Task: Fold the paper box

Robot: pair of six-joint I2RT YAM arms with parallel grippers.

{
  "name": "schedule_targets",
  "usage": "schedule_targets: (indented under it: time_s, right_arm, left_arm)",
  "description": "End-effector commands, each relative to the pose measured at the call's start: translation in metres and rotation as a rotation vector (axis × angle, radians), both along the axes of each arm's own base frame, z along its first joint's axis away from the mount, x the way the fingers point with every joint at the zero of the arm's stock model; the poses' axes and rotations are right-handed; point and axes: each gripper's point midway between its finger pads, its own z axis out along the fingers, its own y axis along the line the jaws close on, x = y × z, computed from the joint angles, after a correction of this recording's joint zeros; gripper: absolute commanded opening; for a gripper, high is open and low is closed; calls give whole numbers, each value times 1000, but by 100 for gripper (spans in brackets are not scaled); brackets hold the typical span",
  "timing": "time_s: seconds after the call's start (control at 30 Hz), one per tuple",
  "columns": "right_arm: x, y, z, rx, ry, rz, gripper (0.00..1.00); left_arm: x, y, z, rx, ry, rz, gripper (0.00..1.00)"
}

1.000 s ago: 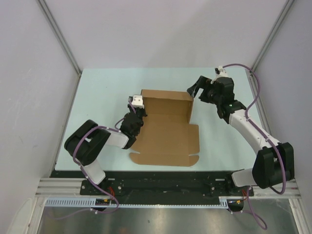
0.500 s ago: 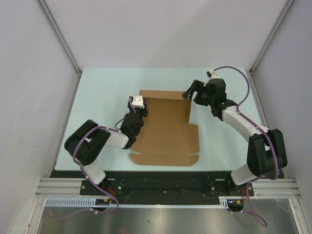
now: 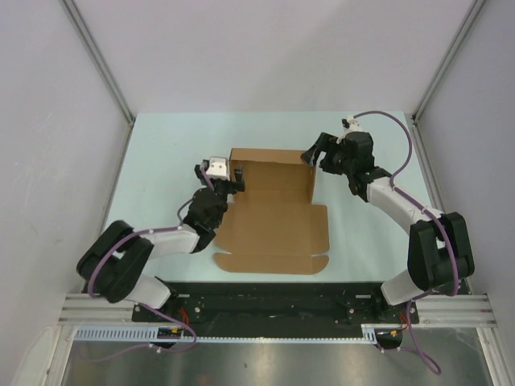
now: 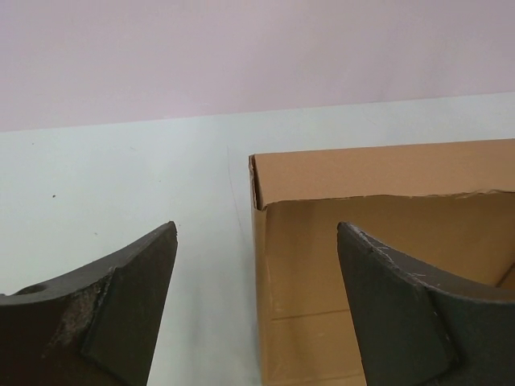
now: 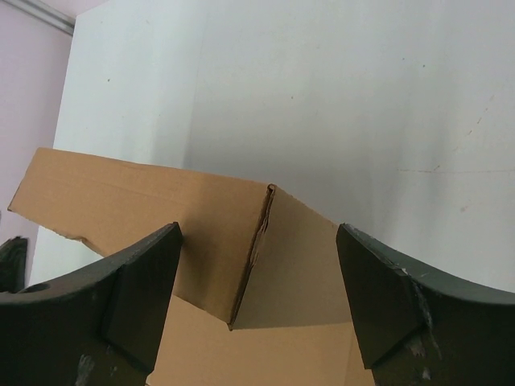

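Cardboard, plain brown and unprinted, is what you have in front of you: the paper box (image 3: 273,233) lies in the middle of the pale green table (image 3: 161,153), between the two arms. Its near half is spread flat on the surface, a wide panel crossed by crease lines, with small rounded tabs at both near corners. Its far half is partly raised. A long back wall stands upright along the far edge, and a short side wall rises at each end of it, so you see an open tray shape from above. The top edge of the back wall looks slightly uneven where the card is doubled over.

Your left gripper (image 4: 256,229) sits at the box's far-left corner, its jaws spread wide. One jaw is outside the side wall over the table and the other is over the inside of the box, and neither presses the card. Your right gripper (image 5: 257,229) sits at the far-right corner, its jaws also wide apart. The vertical corner seam shows between them, and nothing is held.
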Motion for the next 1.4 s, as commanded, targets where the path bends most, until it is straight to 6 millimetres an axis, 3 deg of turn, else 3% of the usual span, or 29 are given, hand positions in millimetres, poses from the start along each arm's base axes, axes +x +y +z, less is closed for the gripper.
schedule_targets:
  time_s: [0.0, 0.13, 0.2, 0.27, 0.3, 0.33, 0.4, 0.43, 0.47, 0.53, 0.57, 0.73, 0.87, 1.03, 1.13, 1.27, 1.37]
  right_arm:
    - [-10, -7, -22, -60, 54, 9, 83]
    - [-11, -9, -22, -78, 51, 2, 82]
    - [-12, -7, -21, -85, 47, 6, 83]
    - [-14, -4, -21, -87, 44, 15, 81]
    - [-14, -4, -21, -90, 42, 17, 81]
    - [-15, -3, -21, -98, 42, 20, 80]
    - [-16, -2, -23, -105, 43, 25, 77]
    - [-16, -3, -23, -108, 42, 23, 76]
    - [-16, -2, -22, -109, 38, 29, 75]
    - [-16, -3, -22, -116, 34, 26, 74]
    - [-20, -5, -27, -128, 58, 29, 74]
    - [-23, -5, -28, -133, 60, 33, 72]
    - [-27, -5, -30, -132, 66, 33, 68]
    - [-29, -4, -32, -132, 68, 37, 65]
    - [-29, -4, -32, -130, 66, 36, 64]
    - [-31, -4, -35, -131, 69, 38, 63]
    - [-33, -4, -36, -129, 71, 40, 62]
  left_arm:
    - [-23, -3, 15, 20, 31, -80, 86]
    - [-38, 11, 53, -25, -16, -66, 90]
    - [-36, 12, 63, -81, 14, -76, 92]
    - [-21, 24, 70, -212, 109, -62, 91]
    - [-19, 13, 69, -254, 159, -149, 89]
    - [-5, 24, 61, -340, 221, -129, 87]
    - [7, 18, 67, -395, 262, -190, 85]
    - [13, 13, 57, -423, 314, -242, 85]
    - [19, 12, 62, -438, 328, -256, 85]
    - [26, 3, 48, -488, 419, -356, 86]
    - [32, -2, 50, -509, 438, -396, 85]
    - [30, -28, 31, -580, 597, -599, 84]
    - [32, -29, 11, -590, 657, -584, 80]
    - [25, -29, 7, -588, 669, -595, 76]
    - [24, -30, 10, -591, 660, -601, 70]
    - [21, -30, 7, -595, 668, -607, 49]
    - [18, -29, 0, -598, 675, -603, 39]
